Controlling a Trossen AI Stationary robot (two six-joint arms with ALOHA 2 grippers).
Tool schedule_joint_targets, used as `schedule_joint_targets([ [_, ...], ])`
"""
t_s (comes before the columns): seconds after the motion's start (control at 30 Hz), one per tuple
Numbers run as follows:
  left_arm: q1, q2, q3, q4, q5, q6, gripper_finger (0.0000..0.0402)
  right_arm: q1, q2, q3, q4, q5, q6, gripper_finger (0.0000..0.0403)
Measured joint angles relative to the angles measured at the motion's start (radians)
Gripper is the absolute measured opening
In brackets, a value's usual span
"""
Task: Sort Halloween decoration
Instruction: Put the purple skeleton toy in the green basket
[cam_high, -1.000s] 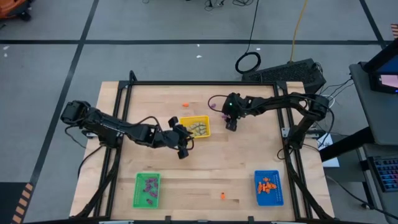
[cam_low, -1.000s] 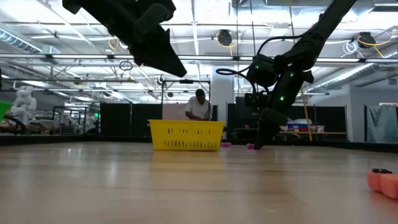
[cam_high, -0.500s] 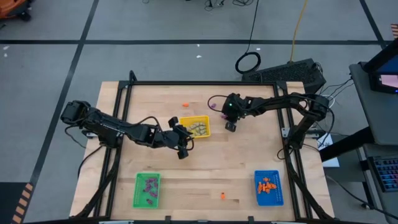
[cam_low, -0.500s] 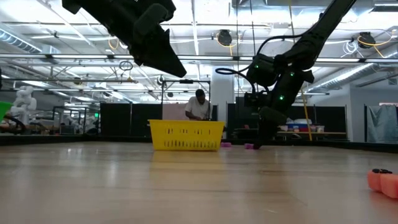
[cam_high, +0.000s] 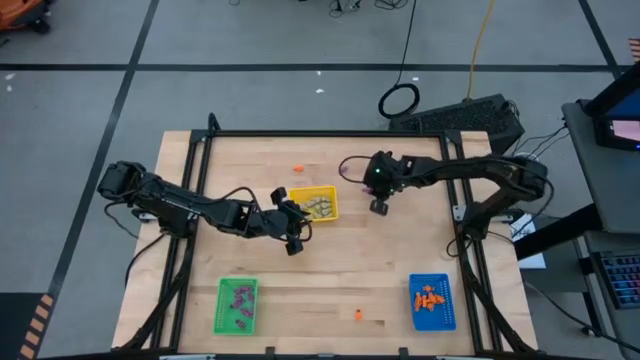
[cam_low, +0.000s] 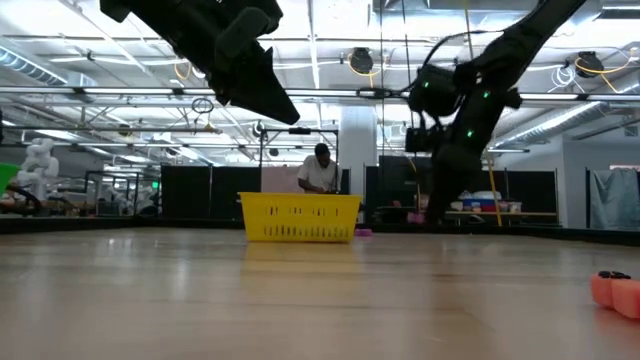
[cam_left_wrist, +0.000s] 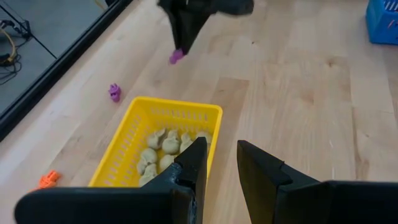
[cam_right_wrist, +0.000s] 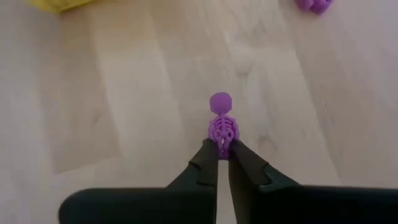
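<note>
My right gripper (cam_high: 379, 207) hangs over the table to the right of the yellow tray (cam_high: 329, 191), shut on a purple skeleton trinket (cam_right_wrist: 221, 126). My left gripper (cam_left_wrist: 219, 163) hovers at the tray's near edge, open, with nothing between its fingers. Beige trinkets (cam_left_wrist: 163, 152) lie in the yellow tray. A second purple trinket (cam_left_wrist: 114, 92) and an orange one (cam_high: 298, 166) lie on the table beyond the tray. Another orange one (cam_high: 357, 315) lies near the front edge. My right gripper pinches the skeleton's lower end (cam_right_wrist: 222, 144) between its two fingertips (cam_right_wrist: 208, 163). The fingers come slanting down from above. The skeleton sticks out past the tips in line with them, head (cam_right_wrist: 220, 101) farthest away, lifted clear of the table.
A green tray (cam_high: 221, 303) with purple trinkets stands at the near left, a blue tray (cam_high: 447, 300) with orange ones at the near right. A black frame (cam_high: 320, 133) runs along the table's far edge. A person shows in the room behind the table.
My right gripper has risen from the table and drifted a little toward the right edge, carrying the purple skeleton, which lay on the wood beside its fingertips and now hangs clear.
</note>
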Motion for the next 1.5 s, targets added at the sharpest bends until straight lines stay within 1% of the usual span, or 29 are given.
schedule_joint_targets([
  [0.1,0.0,0.0,0.0,0.005,0.0,0.019,0.0088,0.03,-0.068,0.0,-0.075,-0.001,0.029,0.0002],
  [0.23,0.0,0.0,0.0,0.029,-0.002,0.025,0.0088,0.097,-0.172,0.0,-0.15,-0.003,0.076,0.0002],
  [0.37,0.0,0.0,0.0,0.029,-0.016,0.026,0.0088,0.203,-0.279,0.0,-0.217,-0.003,0.152,0.0002],
  [0.47,0.0,0.0,0.0,0.043,-0.018,0.045,0.0088,0.302,-0.357,0.001,-0.235,0.0,0.224,0.0002],
  [0.57,0.0,0.0,0.0,0.071,-0.018,0.053,0.0088,0.415,-0.419,-0.003,-0.205,0.026,0.299,0.0002],
  [0.63,0.0,0.0,0.0,0.093,-0.018,0.063,0.0088,0.489,-0.449,-0.021,-0.144,0.04,0.329,0.0002],
  [0.73,0.0,0.0,0.0,0.127,-0.001,0.071,0.0088,0.585,-0.474,-0.063,-0.018,0.091,0.358,0.0002],
  [0.83,-0.004,0.0,0.0,0.162,0.016,0.07,0.0088,0.666,-0.477,-0.114,0.113,0.149,0.369,0.0002],
  [0.97,-0.023,0.0,0.0,0.212,0.017,0.07,0.0088,0.753,-0.463,-0.175,0.236,0.271,0.36,0.0002],
  [1.03,-0.036,0.0,0.0,0.241,0.017,0.064,0.0088,0.789,-0.45,-0.188,0.255,0.358,0.356,0.0002],
  [1.13,-0.058,0.0,0.0,0.259,-0.001,0.006,0.0088,0.838,-0.42,-0.191,0.273,0.503,0.343,0.0002],
  [1.23,-0.085,0.0,0.0,0.264,-0.033,-0.06,0.0088,0.881,-0.376,-0.192,0.323,0.638,0.288,0.0002],
  [1.3,-0.106,0.0,0.0,0.264,-0.06,-0.1,0.0088,0.901,-0.34,-0.192,0.362,0.709,0.239,0.0002],
  [1.43,-0.155,0.0,0.0,0.283,-0.119,-0.167,0.0088,0.927,-0.258,-0.192,0.46,0.791,0.146,0.0002],
  [1.5,-0.181,0.0,0.0,0.287,-0.148,-0.191,0.0088,0.934,-0.217,-0.192,0.516,0.793,0.104,0.0002],
])
